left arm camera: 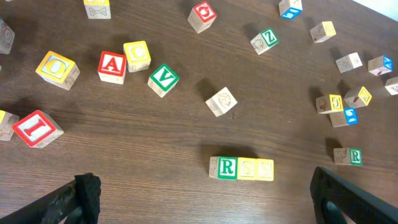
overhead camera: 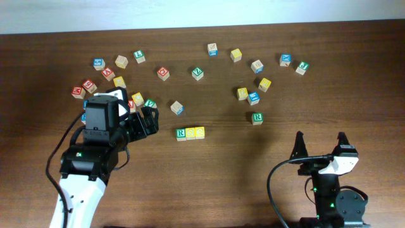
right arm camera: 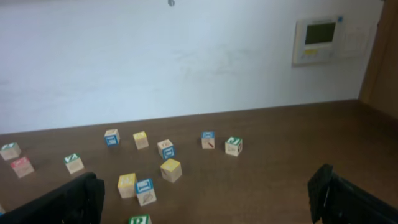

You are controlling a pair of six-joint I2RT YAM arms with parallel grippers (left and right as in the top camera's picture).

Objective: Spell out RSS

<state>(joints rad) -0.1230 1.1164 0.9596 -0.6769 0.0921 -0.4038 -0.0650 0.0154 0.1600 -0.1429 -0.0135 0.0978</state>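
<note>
Three cubes sit touching in a row near the middle of the table (overhead camera: 240, 177): the R cube (overhead camera: 181, 133), the first S (overhead camera: 190, 133) and the second S (overhead camera: 200, 132). In the left wrist view, the R (left arm camera: 227, 168) reads clearly, while the letters on the two yellow cubes (left arm camera: 247, 168) (left arm camera: 264, 169) are pale and hard to make out.

The left gripper (overhead camera: 152, 120) hovers just left of the row with its fingers spread wide and holding nothing. The arm hides parts of several loose cubes (overhead camera: 138, 99) beneath it. The right gripper (overhead camera: 320, 142) is well apart at the near right, also spread and holding nothing.

A second green R cube (overhead camera: 257, 118) stands alone to the right of the row. In the right wrist view it is cut off by the lower edge (right arm camera: 140, 219).
</note>
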